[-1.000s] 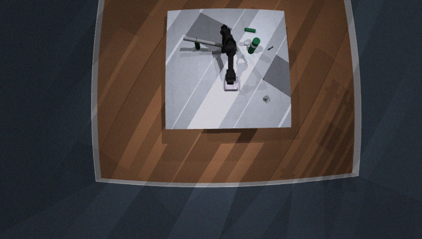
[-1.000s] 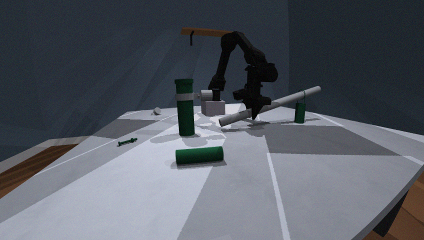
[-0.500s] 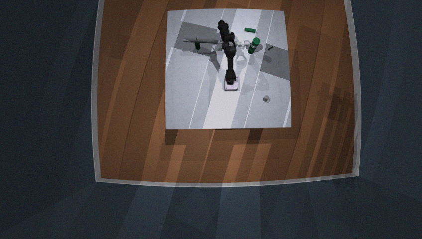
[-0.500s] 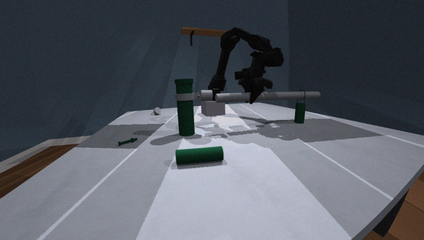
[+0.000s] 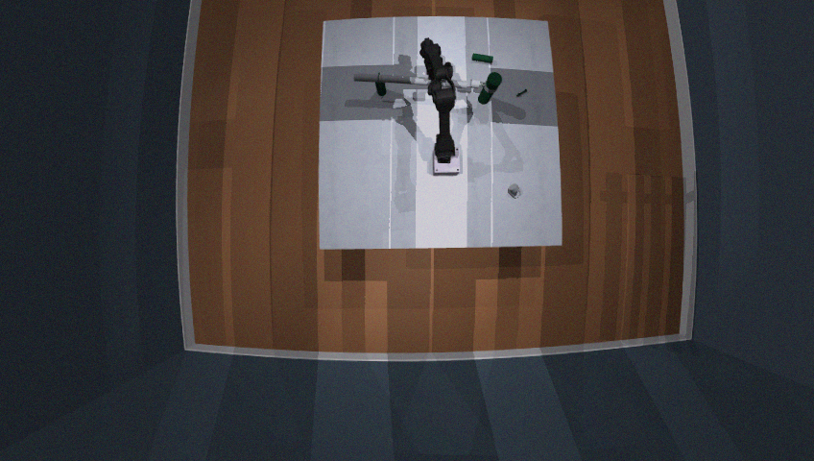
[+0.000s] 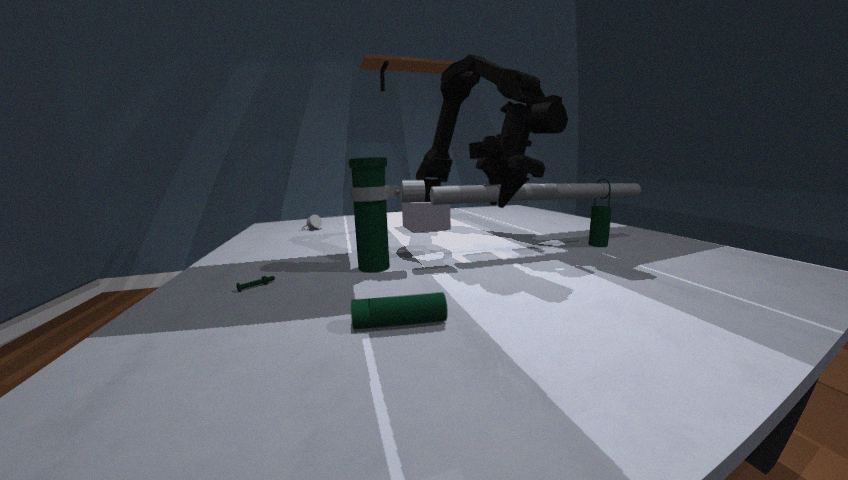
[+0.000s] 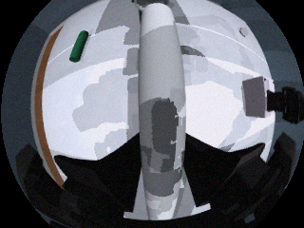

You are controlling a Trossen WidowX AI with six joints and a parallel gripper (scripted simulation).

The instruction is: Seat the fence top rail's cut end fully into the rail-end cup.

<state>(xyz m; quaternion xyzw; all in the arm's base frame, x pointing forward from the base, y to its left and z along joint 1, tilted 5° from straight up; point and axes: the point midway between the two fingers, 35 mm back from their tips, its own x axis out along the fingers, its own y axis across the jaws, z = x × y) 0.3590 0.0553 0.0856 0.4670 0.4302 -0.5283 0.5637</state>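
Beside the big post [image 5: 487, 95] [image 6: 371, 234], which is coloured dark green with a pale grey band [image 6: 369, 193] wrapped around it, a light grey cup [image 6: 412, 190] and a rail [image 5: 385, 79] [image 6: 571, 190] [image 7: 161, 71] in plain grey, mottled by darker shadow patches, are seen. Dark green is also shown by the lying cylinder [image 5: 482, 58] [image 6: 398, 310] [image 7: 79, 46], the small bolt [image 5: 521, 92] [image 6: 255, 283] and the short post [image 5: 380, 87] [image 6: 599, 226] near the post's surroundings, while the tabletop [image 5: 353, 188] [image 6: 267, 380] beneath the big post is pale blue-grey, crossed by white stripes and darker grey blocks.
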